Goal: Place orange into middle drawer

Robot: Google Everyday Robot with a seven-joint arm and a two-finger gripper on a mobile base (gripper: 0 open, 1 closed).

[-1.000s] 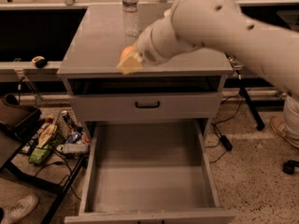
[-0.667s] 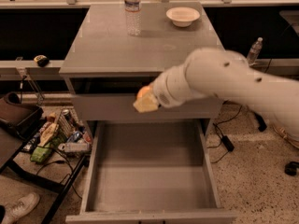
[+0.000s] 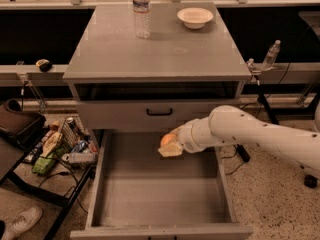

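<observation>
1. Far left of the frame: we note a brown bag (image 3: pixel 16 126) on a dark raised stand. A light shoe (image 3: pixel 21 222) is in the lower left corner, and a heap of packets and cables (image 3: pixel 60 146) lies just beside the cabinet's left side.
2. Upper centre: a clear water bottle (image 3: pixel 142 11) stands upright on the grey cabinet top (image 3: pixel 150 54). A white bowl (image 3: pixel 195 17) sits to its right, apart from it.
3. Centre: the shallow drawer front with the black handle (image 3: pixel 159 112) is closed. Below it the middle drawer (image 3: pixel 160 199) is pulled out, flat grey floor in view.
4. Centre: the gripper (image 3: pixel 169 146) is over the rear of the middle drawer, just under the handled front, and is clamped around the orange (image 3: pixel 167 139). We cannot tell whether the fruit touches the floor.
5. Right: the white arm (image 3: pixel 250 134) reaches in from the right edge, across the drawer's right wall.
6. Upper right: a small bottle (image 3: pixel 271 54) stands by the ledge.
</observation>
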